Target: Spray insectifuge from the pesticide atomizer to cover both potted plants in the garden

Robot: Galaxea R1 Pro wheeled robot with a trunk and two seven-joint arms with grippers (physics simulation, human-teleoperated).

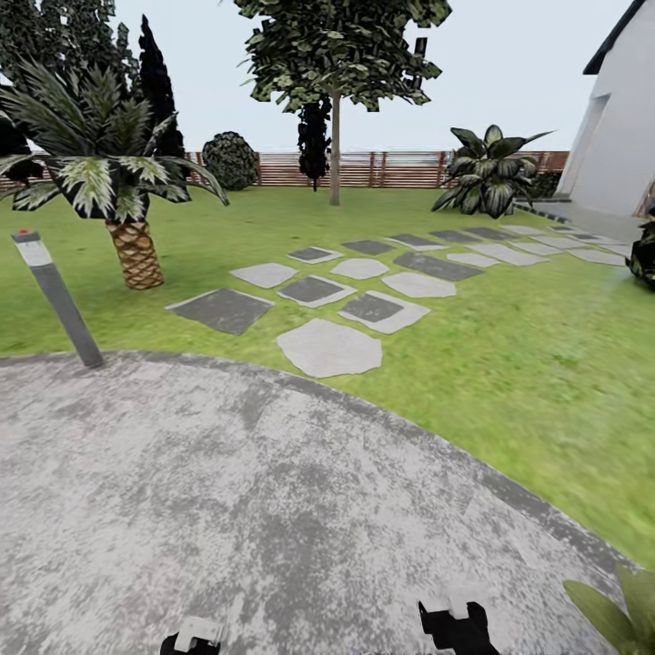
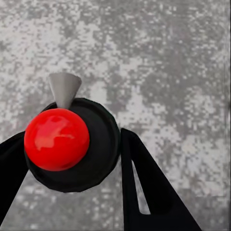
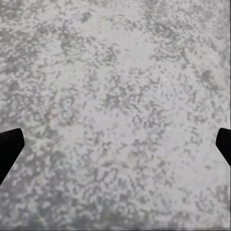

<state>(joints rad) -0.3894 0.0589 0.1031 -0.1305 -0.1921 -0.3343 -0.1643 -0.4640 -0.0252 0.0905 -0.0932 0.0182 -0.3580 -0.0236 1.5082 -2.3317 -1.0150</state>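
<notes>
Spray bottle sits between the two black fingers of the left hand. In the left wrist view it is seen end-on: a dark round body, a glossy red ball on top and a small grey cone nozzle poking out of one side. The fingers press against opposite sides of the body, so the left hand is closed on the bottle and carries it over the mottled grey stone patio.

The right hand is spread wide. Its dark fingertips sit at the two edges of the right wrist view with only bare patio stone between them, and it grips nothing.

In the head view both hands peek in at 6 o'clock, the left at about 7 and the right at about 5. The round patio covers the near ground, and its curved edge meets the green lawn. A few broad light-green leaves show at 5 o'clock at the patio's rim; whether they grow from a pot I cannot tell. A trail of flat stepping stones runs from the centre away toward 2 o'clock. A short grey post with a red tip leans at 9 o'clock, and a palm stands behind it at 10. A slim tree rises at 12 before a brown slatted fence. A big dark-leaved plant grows at 1 o'clock, near a white house wall at 2.
</notes>
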